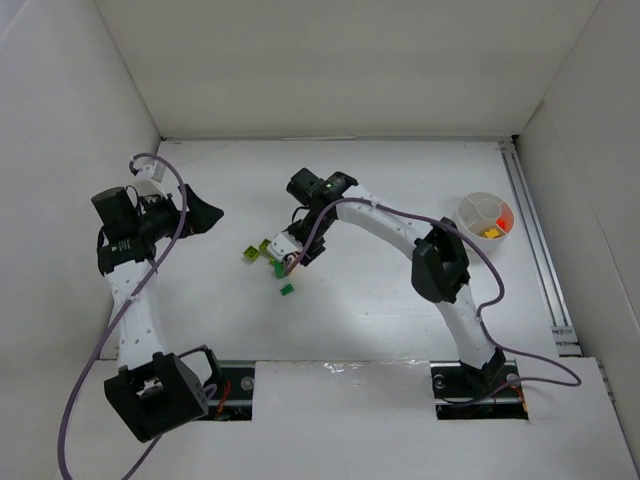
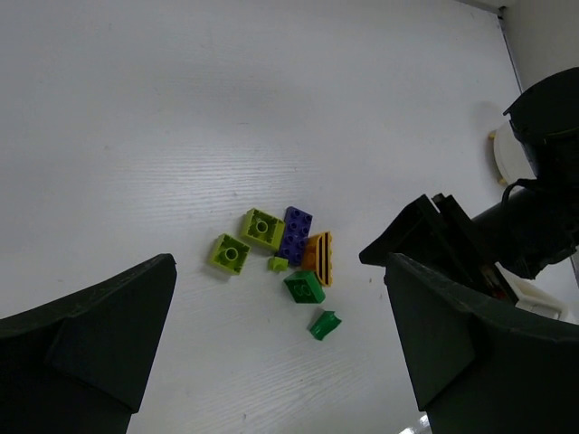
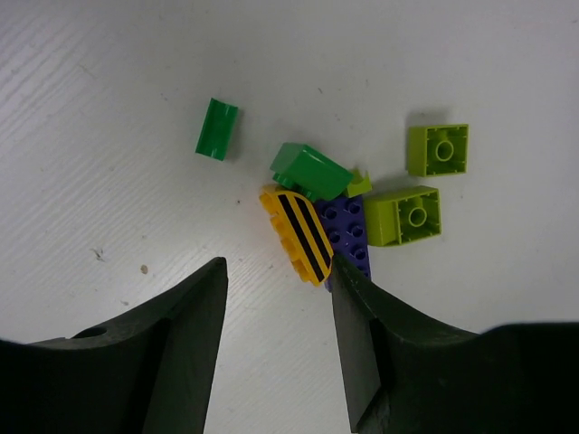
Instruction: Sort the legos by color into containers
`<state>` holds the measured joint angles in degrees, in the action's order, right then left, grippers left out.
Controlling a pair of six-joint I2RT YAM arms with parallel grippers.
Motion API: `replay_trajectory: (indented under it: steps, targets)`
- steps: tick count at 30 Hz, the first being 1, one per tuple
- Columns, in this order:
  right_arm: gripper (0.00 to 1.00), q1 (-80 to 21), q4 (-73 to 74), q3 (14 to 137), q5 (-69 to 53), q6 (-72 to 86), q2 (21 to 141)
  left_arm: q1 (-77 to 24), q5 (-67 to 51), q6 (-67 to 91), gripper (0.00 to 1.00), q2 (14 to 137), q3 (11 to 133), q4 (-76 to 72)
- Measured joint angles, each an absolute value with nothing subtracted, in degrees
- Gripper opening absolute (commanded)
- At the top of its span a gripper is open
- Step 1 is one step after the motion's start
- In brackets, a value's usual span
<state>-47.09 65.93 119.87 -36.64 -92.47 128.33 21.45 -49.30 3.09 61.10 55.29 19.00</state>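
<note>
Right hand (image 3: 279, 280) low over the white worktop (image 1: 380, 300), its two dark fingers spread with nothing between them. The gap lines up with the near end of the yellow curved plastic brick with black stripes (image 3: 298, 233), which looks like the approach for a pick, not yet closed. That brick leans against the purple studded brick (image 3: 348, 237), so a clean pinch may need it taken by its free end. Just beyond it, touching, are the dark green brick (image 3: 310, 170) and a tiny lime green piece (image 3: 359, 183). Two lime green square bricks (image 3: 403, 216) (image 3: 438, 149) lie to one side, and a small dark green flat piece (image 3: 217, 129) lies apart on the other. All these legos sit loose mid-worktop, none sorted yet. Left hand (image 1: 203, 214) hangs off to the left, well apart from the pile, fingers wide and holding nothing. It is probably parked there to leave the right arm room while its camera watches the cluster. Farther off, near the right wall, is the small round white bowl with wedge compartments (image 1: 463, 212), placed on the right arm's side, which suits that arm doing the carrying. One wedge holds an orange piece (image 1: 505, 214) and a neighbouring wedge a yellow piece (image 1: 490, 232). The contents of the other wedges are too small to make out.
</note>
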Motion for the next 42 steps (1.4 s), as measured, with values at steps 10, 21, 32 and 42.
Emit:
replay_trajectory:
  steps: [10,21,32,42]
  targets:
    - [0.57,-47.42,65.76,120.38,-33.85,-96.18,133.56,23.27,-51.92,4.43,1.0,61.14,54.96,19.14]
    - [0.67,-47.55,60.77,121.03,-33.43,-93.14,135.0,23.27,-52.12,4.84,1.0,61.34,54.96,19.14]
    - [0.53,-48.62,59.18,122.74,-30.81,-92.95,137.67,23.27,-52.27,5.19,1.0,61.93,54.96,18.85]
    - [0.16,-49.23,59.61,122.74,-27.51,-93.17,137.78,23.27,-52.42,5.23,1.0,62.41,54.96,18.33]
